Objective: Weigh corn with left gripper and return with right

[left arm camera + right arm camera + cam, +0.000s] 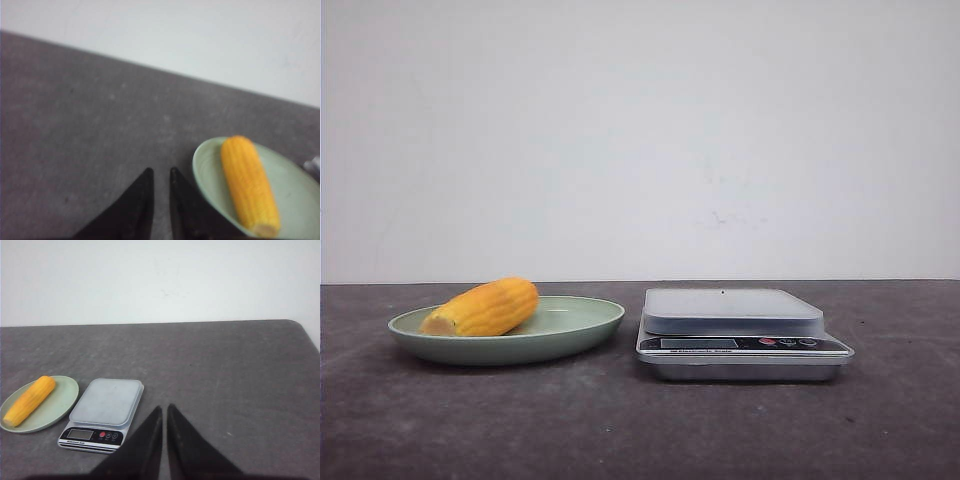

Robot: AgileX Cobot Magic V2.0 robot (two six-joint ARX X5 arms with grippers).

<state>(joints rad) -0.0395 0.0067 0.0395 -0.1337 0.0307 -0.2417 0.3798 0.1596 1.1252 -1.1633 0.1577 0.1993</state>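
Left gripper (160,175) above grey table (90,130), black fingertips nearly together, holding nothing, corn (249,184) lying on green plate (295,200) beside it

black tapered pincer (160,172) fingers (142,200), matte

I see a pale green plate (570,335) sitting on the dark grey table (620,430), just left of the silver kitchen scale (740,335), the two close but apart, with a plain white wall (640,130) behind the scale
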